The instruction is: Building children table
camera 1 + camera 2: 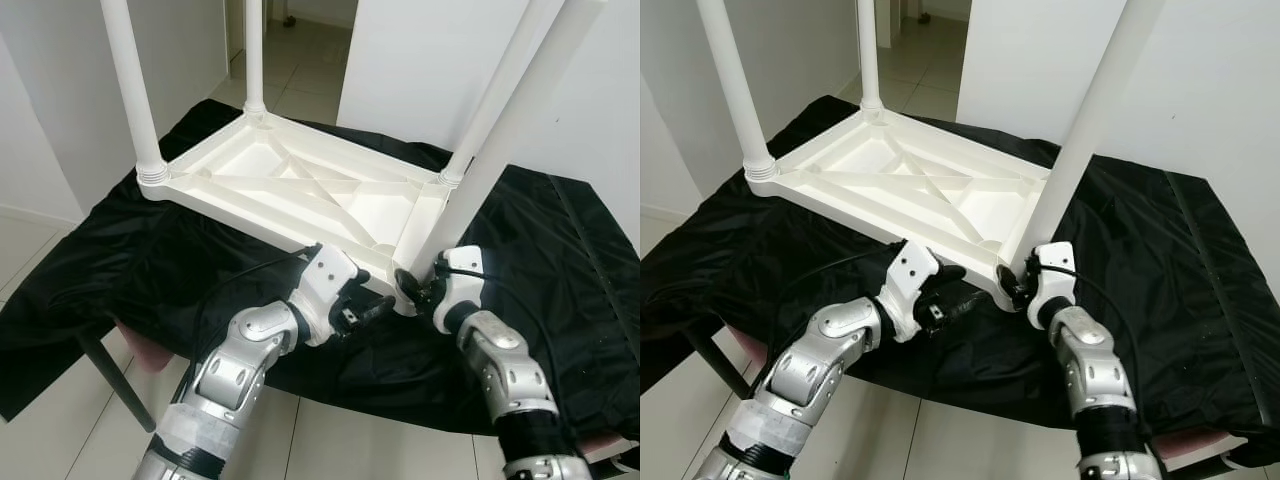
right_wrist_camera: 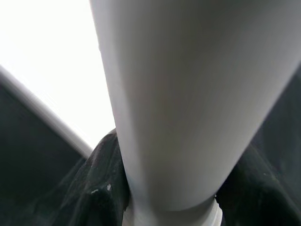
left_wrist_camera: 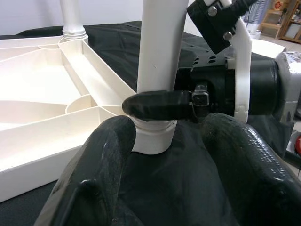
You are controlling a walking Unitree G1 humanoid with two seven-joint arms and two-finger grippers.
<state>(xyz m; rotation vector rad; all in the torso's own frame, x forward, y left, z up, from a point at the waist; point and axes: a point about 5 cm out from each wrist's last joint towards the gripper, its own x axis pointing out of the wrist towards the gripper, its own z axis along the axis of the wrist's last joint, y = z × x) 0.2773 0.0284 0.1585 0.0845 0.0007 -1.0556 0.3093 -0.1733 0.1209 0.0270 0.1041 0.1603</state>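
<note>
Four white legs stand on the upturned children's table (image 1: 300, 185), which lies on a black cloth (image 1: 560, 260). The right hand (image 1: 412, 288) is clamped round the near right leg (image 1: 490, 150) at its base. The left hand (image 1: 372, 310), fingers apart, hovers just beside that corner.

a crumpled glossy black cloth (image 1: 560, 250) covers the work surface, a dark metal leg (image 1: 110, 375) at 8 o'clock, pale tiled floor (image 1: 310, 60) at 12 o'clock.

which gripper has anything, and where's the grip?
The right gripper clamps the near-right table leg just above its base collar. The left gripper is open, holding nothing.
</note>
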